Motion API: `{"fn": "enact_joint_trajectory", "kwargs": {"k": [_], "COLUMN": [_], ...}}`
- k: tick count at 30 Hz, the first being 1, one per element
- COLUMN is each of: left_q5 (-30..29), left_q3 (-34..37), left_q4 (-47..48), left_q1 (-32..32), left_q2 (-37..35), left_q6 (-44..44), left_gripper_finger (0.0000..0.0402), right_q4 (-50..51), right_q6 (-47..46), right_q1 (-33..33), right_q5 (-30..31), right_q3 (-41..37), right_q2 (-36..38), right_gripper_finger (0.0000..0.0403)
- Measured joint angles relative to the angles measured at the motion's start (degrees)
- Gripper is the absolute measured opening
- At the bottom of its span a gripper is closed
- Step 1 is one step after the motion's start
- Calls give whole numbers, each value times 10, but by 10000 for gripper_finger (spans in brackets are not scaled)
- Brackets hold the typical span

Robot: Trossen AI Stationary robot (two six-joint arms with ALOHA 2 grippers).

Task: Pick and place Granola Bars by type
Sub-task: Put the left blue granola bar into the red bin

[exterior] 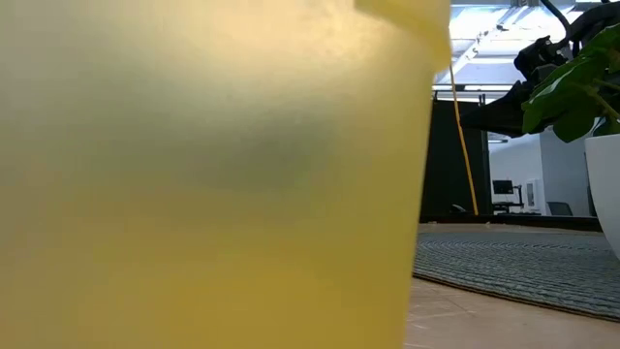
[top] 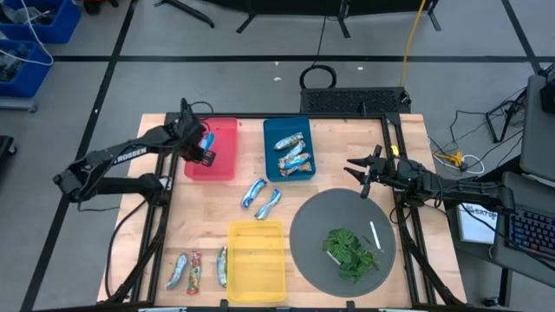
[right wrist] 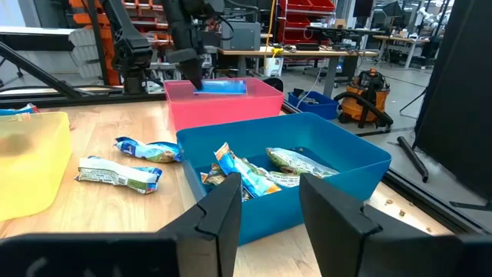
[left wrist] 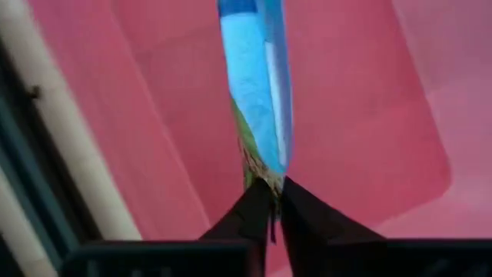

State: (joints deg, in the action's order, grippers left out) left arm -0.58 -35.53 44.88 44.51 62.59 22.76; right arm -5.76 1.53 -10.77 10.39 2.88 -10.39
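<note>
Left gripper [top: 206, 149], arm lettered perhaps "ROSSEN", pinching blue bar [left wrist: 257, 100] over red bin [top: 222, 165].

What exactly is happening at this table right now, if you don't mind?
The robot is sorting granola bars into bins. The left gripper is shut on a blue bar over the red bin. The blue bin already holds several bars. Two bars lie mid-table and three near the yellow bin. The right gripper waits open beside the blue bin.
</note>
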Motion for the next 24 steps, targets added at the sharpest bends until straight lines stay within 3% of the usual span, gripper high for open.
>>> {"fn": "enact_joint_trajectory", "kwargs": {"k": [7,11,20,24], "left_q5": [2,42,73,38], "left_q3": [-4,-28,-65,-92], "left_q4": [-22,-27,-106,-132], "left_q1": [-11,-59,-248,-325], "left_q2": [4,3,3,20], "left_q6": [-82,-81,-36,33], "left_gripper_finger": [150,200,224,225], "right_q4": [0,0,0,0], "right_q6": [0,0,0,0], "right_q1": [0,0,0,0], "right_q5": [0,0,0,0], "right_q3": [0,0,0,0], "right_q2": [0,0,0,0], "right_gripper_finger": [125,126,125,123]}}
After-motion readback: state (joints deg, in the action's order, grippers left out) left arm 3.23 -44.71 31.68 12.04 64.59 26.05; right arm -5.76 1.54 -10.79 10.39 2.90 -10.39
